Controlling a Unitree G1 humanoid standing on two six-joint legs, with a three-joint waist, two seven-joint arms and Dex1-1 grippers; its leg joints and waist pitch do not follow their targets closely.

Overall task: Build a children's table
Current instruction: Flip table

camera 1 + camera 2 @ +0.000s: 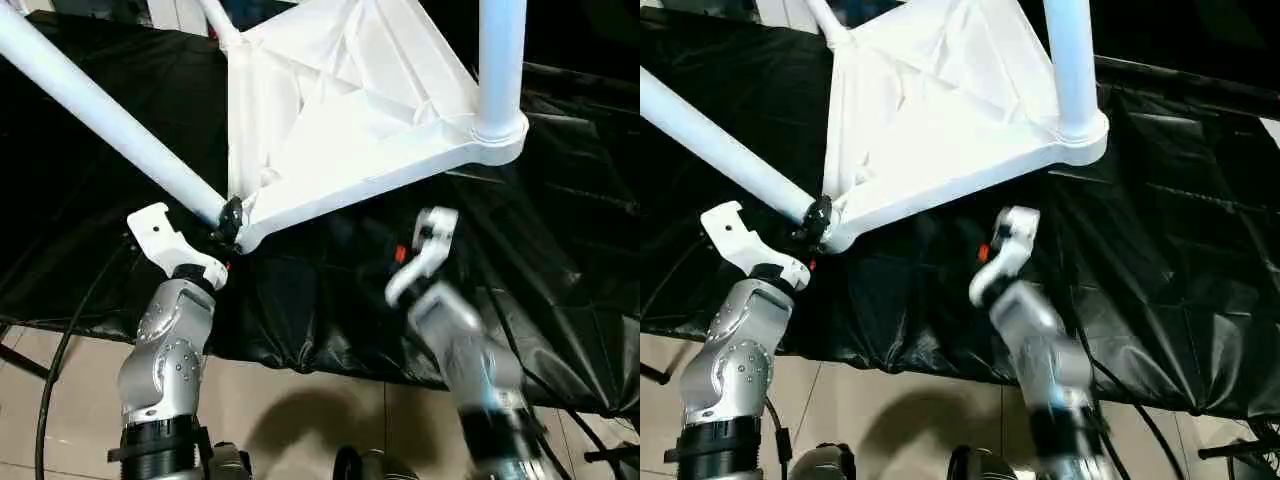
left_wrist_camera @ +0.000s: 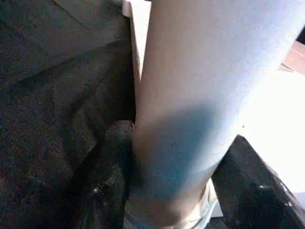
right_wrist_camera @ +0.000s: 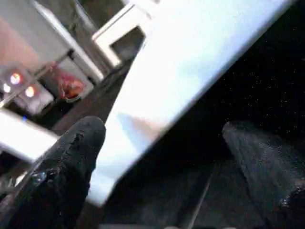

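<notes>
The children's table lies upside down and tilted on the black cloth, its ribbed underside facing me. One white leg runs from the near corner socket up and out to the left. My left gripper is shut on this leg right at the socket; one black finger presses against the tube. A second leg stands in the right corner socket, and a third shows at the back. My right gripper is open, just below the tabletop's near edge, holding nothing.
A black cloth covers the work surface and hangs over its front edge. Tiled floor lies below, with a black cable at the left. White furniture stands in the background of the right wrist view.
</notes>
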